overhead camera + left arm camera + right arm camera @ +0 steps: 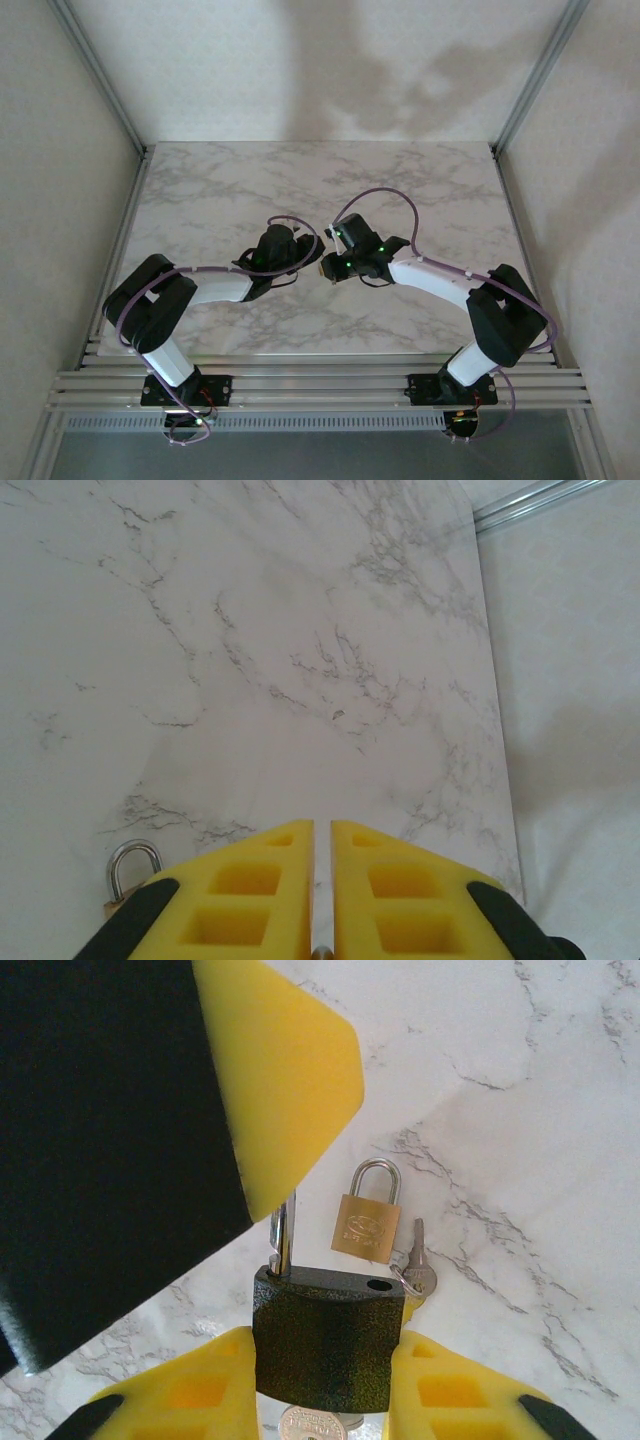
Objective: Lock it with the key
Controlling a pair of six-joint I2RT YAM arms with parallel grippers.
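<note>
Right gripper (pixel 320 1340): clamped on the black padlock (pixel 330 1345), yellow pads squeezing both sides of the body, right under the lens.
Key (pixel 310 1423): its silver head peeks out under the body, between the pads. It looks seated in the keyway.
Shackle (pixel 283 1235): one leg stands up out of the body, and the hole (pixel 378 1284) beside it is bare, so the lock is open.
Left gripper (pixel 272 1185): above the right pads, its yellow tip laid over the top of the shackle.
Brass padlock (pixel 366 1222): flat on the marble table (pixel 520 1140) beyond the right gripper, closed, with a small key (pixel 415 1265) touching it.
Left wrist view: the pads are almost together, with a glint of metal in the slit. I read that as a pinch on the shackle. The brass padlock sits off to the gripper's left.
Top view: both grippers meet nose to nose over mid-table.
Progress: lock held and key in place. Pressing the shackle home and turning the key are left.
Containers: just the lock body, which holds the key.
</note>
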